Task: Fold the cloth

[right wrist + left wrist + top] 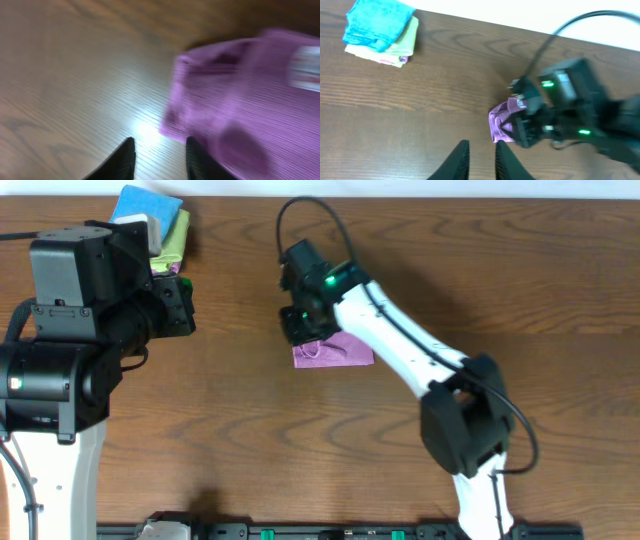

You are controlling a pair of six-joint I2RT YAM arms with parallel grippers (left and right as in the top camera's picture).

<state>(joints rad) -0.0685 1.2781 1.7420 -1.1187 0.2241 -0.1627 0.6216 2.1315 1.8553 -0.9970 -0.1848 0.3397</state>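
The cloth point(338, 352) is a purple towel lying folded into a small bundle on the wooden table, near the middle. My right gripper point(300, 327) hovers over its left edge. In the right wrist view the cloth point(240, 90) fills the right side, blurred, and the right gripper point(159, 142) is open with bare table between its fingers; the right finger is at the cloth's edge. My left gripper point(178, 305) is far to the left of the cloth. In the left wrist view the left gripper point(482, 146) is narrowly open and empty, with the cloth point(499, 122) just ahead.
A bright blue folded cloth point(148, 208) lies on a light green one point(177, 238) at the table's back left, close to the left arm. In the left wrist view the blue cloth point(377, 22) is at the top left. The table's back edge point(520, 20) is pale.
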